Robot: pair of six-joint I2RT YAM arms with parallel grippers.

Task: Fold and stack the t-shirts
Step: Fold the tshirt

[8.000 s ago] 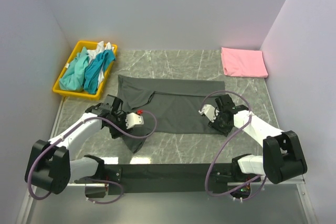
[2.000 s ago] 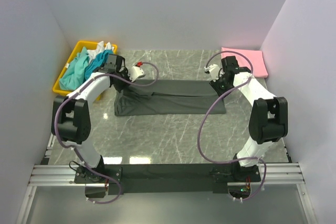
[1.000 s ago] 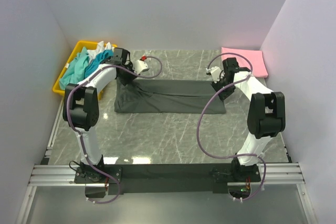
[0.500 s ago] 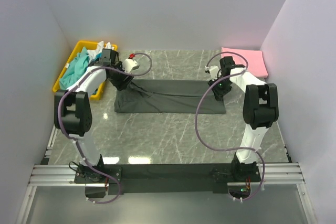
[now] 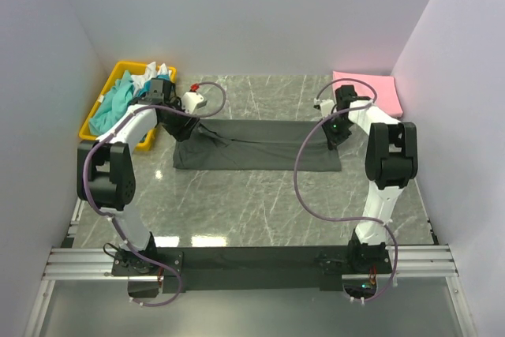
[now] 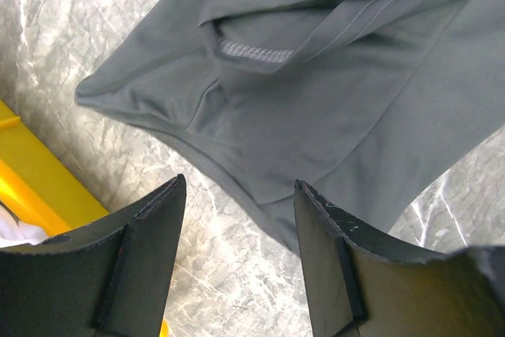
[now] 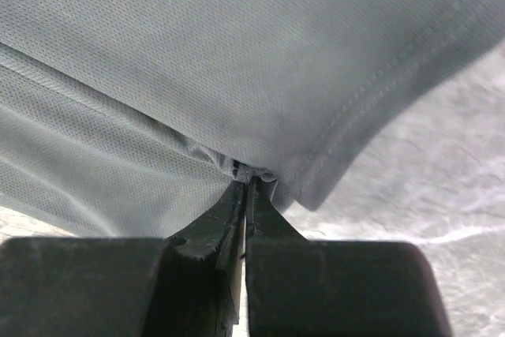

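Grey shirt [image 5: 256,145] lies folded in a long strip mid-counter [image 5: 260,203]; your left jaws are off it, your right jaws are on it.
The top view gives you layout only. The strip runs left to right, and a pink shirt [image 5: 367,94] lies folded flat in the far right corner, apart from it. Teal shirts [image 5: 114,102] and a white one [image 5: 150,75] are heaped in the yellow tray [image 5: 87,124] at far left. You can't read either jaw gap from up there. The left wrist view settles one: your left jaws are spread wide and hold nothing, over the strip's left end, with sleeve fold and stitched hem showing and the tray edge at lower left. The right wrist view settles the other: your right jaws are pressed together, pinching a tuck of the shirt's edge by its hemmed corner.
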